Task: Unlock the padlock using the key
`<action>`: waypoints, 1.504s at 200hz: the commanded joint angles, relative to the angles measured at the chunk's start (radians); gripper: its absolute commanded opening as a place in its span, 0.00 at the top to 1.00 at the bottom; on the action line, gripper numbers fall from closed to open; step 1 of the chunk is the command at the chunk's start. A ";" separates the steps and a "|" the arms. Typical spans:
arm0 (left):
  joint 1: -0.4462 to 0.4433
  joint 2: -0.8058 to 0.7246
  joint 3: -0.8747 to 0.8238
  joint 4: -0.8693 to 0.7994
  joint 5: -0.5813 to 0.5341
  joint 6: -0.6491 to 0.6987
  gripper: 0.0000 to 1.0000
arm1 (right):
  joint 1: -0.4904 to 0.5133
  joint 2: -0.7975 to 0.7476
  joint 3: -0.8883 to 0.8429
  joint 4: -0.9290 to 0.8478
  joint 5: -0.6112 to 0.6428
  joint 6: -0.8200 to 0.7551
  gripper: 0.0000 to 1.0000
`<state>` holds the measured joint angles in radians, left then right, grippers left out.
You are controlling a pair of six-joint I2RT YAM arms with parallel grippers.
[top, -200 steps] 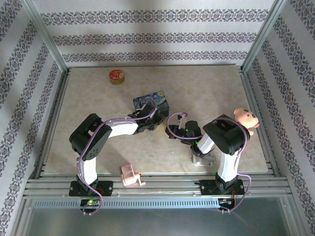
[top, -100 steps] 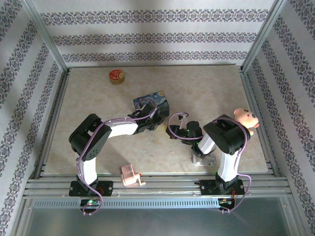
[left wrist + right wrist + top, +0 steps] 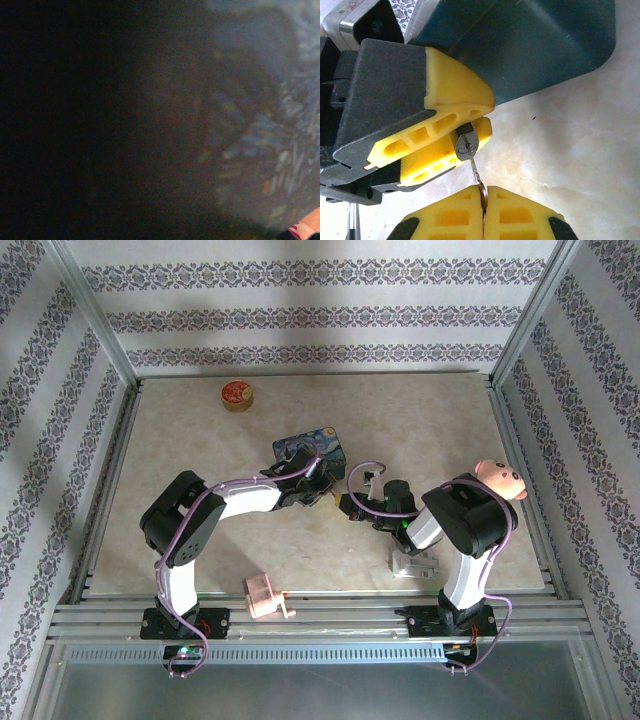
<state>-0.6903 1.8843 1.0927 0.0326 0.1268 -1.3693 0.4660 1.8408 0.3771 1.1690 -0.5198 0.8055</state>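
Observation:
The small silvery padlock [image 3: 466, 146] is clamped between the yellow fingers [image 3: 451, 95] of my left gripper [image 3: 324, 494], its keyhole end facing the right wrist camera. The thin key [image 3: 476, 172] has its tip in the keyhole, and its bow is pinched in my right gripper [image 3: 484, 192], which is shut on it. From above, my right gripper [image 3: 350, 506] meets the left one at mid-table, just in front of the blue painted tin [image 3: 308, 448]. The left wrist view is dark and blurred, with the blue tin [image 3: 280, 150] close to the lens.
A round red tin [image 3: 237, 395] sits at the back left. A pink teddy [image 3: 500, 478] lies by the right arm. A pink object [image 3: 268, 597] rests at the front edge, and a clear silvery piece [image 3: 413, 562] lies near the right arm's base. The blue tin [image 3: 530, 50] stands right behind the left fingers.
The right arm's elbow and wrist have shifted slightly to the right, with the key still at the padlock. The left arm has hardly moved.

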 commanded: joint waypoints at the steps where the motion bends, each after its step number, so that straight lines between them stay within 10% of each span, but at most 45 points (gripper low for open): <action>1: -0.023 0.027 0.040 -0.087 0.162 -0.009 1.00 | -0.005 -0.037 0.057 0.081 -0.042 0.020 1.00; 206: -0.040 0.116 0.060 -0.029 0.263 -0.009 1.00 | 0.048 -0.063 0.141 0.023 0.040 -0.042 1.00; 301: -0.029 0.023 -0.074 0.187 0.199 0.027 0.39 | 0.055 -0.024 0.041 0.052 0.188 0.063 1.00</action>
<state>-0.6922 1.9133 1.0687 0.1970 0.2173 -1.3235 0.5007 1.8145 0.4290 1.0950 -0.3710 0.8421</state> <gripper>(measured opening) 0.567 0.042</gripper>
